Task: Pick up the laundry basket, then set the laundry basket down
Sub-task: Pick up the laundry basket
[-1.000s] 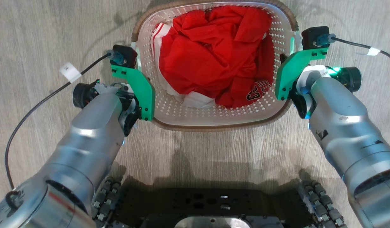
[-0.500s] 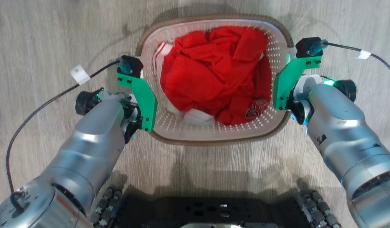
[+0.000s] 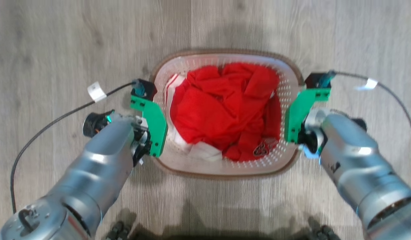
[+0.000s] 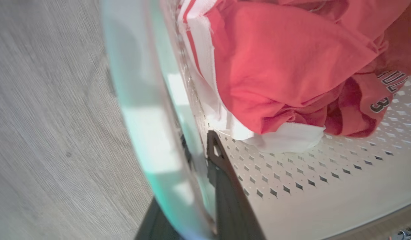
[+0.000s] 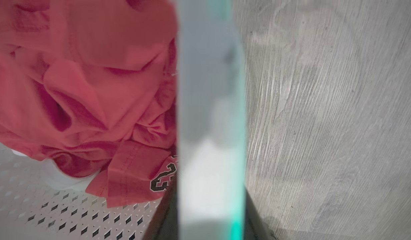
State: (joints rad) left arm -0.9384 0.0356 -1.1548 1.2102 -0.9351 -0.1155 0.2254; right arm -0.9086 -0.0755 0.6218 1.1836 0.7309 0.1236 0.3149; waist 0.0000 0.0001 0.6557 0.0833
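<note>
Your left gripper (image 4: 198, 150) and right gripper (image 5: 209, 203) each clamp a side rim of the basket (image 3: 225, 168), centred between them over the floor (image 3: 58, 50). It looks lifted, though you can't be sure; setting it down is left.

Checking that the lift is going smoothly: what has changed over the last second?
The head camera shifted, so the laundry basket sits lower and smaller in that view; whether the basket itself moved I cannot tell. Unchanged: left gripper and right gripper still clamp its sides, red clothes heaped inside.
</note>
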